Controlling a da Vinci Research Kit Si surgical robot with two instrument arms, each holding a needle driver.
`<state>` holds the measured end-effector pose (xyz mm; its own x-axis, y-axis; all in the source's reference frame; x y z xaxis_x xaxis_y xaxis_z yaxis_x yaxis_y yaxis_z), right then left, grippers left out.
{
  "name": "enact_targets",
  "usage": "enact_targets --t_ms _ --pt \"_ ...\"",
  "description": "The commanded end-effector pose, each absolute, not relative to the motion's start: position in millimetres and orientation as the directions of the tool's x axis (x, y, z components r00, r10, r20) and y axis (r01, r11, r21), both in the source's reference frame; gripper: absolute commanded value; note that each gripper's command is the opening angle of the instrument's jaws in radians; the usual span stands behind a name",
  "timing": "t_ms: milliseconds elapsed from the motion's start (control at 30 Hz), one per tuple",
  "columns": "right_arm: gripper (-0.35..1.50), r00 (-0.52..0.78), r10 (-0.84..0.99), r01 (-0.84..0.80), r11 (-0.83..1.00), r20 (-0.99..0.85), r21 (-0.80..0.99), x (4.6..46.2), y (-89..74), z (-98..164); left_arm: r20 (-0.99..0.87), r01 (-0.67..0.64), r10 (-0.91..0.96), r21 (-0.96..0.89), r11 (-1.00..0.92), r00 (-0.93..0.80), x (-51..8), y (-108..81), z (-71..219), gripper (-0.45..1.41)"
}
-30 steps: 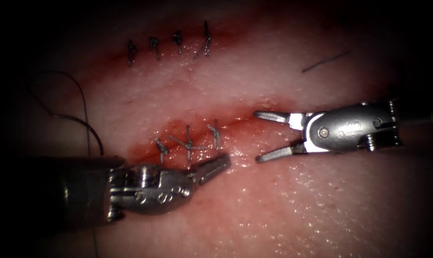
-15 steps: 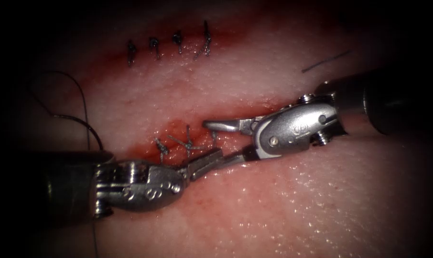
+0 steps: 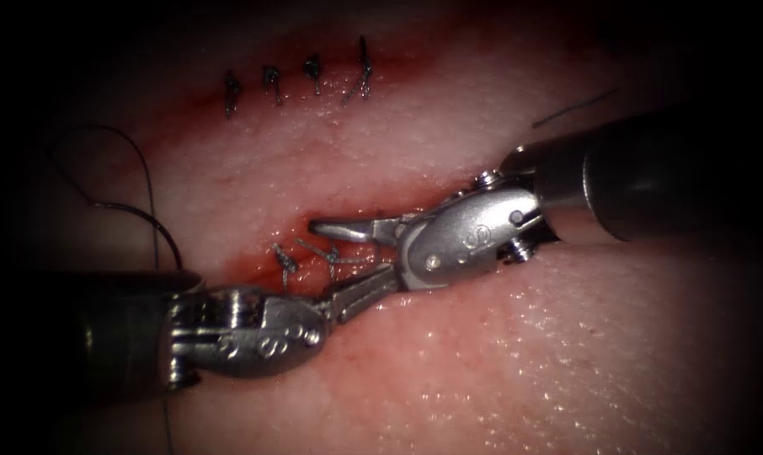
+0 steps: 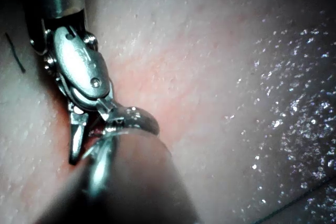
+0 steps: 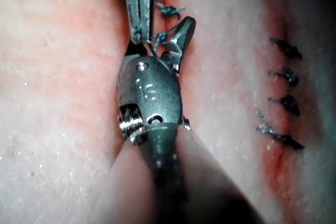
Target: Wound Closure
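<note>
Right tool point(image 3: 348, 248) jaws spread wide, holding nothing, straddling the stitches point(image 3: 331, 257) on the cut. Left tool point(image 3: 373, 289) jaws closed; contents cannot be told. Thread point(image 3: 150, 198) lies well left, nearer the left arm; needle not made out.

Two dark, matte shafts each end in a polished steel collar and a rounded silver wrist housing stamped with small digits and studded with a round pivot screw, tapering to a slim grey-metal left gripper point(image 3: 360, 295) and right gripper point(image 3: 348, 253).
</note>
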<state>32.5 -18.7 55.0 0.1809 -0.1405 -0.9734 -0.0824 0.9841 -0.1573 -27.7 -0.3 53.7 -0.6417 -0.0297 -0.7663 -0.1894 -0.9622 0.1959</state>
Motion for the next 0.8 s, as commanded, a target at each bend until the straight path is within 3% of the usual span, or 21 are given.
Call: enact_targets --t_ms 33,233,300,333,400,600,633,667,733,800 --pt "1.21 0.171 -0.142 -0.076 0.985 -0.975 -0.157 33.7 -19.2 55.6 -0.766 -0.189 -0.029 0.194 -0.963 -0.642 -28.3 -0.8 54.3 -0.45" --pt "1.14 0.16 -0.151 -0.064 0.985 -0.976 -0.163 34.4 -19.6 56.0 -0.766 -0.19 -0.028 0.194 -0.962 -0.643 -28.5 -1.0 54.1 -0.45" --pt "1.03 0.16 -0.153 -0.06 0.985 -0.975 -0.164 34.5 -19.7 56.1 -0.765 -0.191 -0.027 0.195 -0.962 -0.643 -28.5 -1.0 54.1 -0.45" --pt "0.62 0.166 -0.155 -0.048 0.985 -0.974 -0.165 34.5 -19.9 56.2 -0.765 -0.191 -0.027 0.195 -0.962 -0.643 -28.6 -1.0 54.1 -0.45" --pt "-0.35 0.19 -0.163 -0.001 0.986 -0.968 -0.166 34.5 -20.3 56.4 -0.765 -0.191 -0.027 0.195 -0.962 -0.643 -28.6 -1.1 54.1 -0.45" --pt "-0.35 0.214 -0.176 0.011 0.984 -0.961 -0.178 34.5 -20.7 56.3 -0.766 -0.19 -0.028 0.194 -0.962 -0.643 -28.6 -1.5 53.9 -0.45" --pt "-0.33 0.213 -0.174 0.012 0.984 -0.961 -0.176 34.4 -20.7 56.0 -0.768 -0.187 -0.03 0.193 -0.963 -0.64 -28.5 -1.6 53.8 -0.45" --pt "0.34 0.216 -0.17 -0.004 0.985 -0.961 -0.175 34.2 -20.6 55.7 -0.768 -0.181 -0.037 0.197 -0.963 -0.64 -28.3 -1.9 53.6 -0.45" --pt "1.3 0.235 -0.137 -0.04 0.988 -0.962 -0.151 33.8 -20.3 55.0 -0.774 -0.181 -0.031 0.186 -0.966 -0.632 -27.9 -2.6 53.2 -0.45" --pt "1.45 0.261 -0.113 -0.071 0.988 -0.959 -0.136 33.1 -19.9 54.3 -0.784 -0.183 -0.017 0.165 -0.969 -0.621 -27.1 -3.5 52.6 -0.45"
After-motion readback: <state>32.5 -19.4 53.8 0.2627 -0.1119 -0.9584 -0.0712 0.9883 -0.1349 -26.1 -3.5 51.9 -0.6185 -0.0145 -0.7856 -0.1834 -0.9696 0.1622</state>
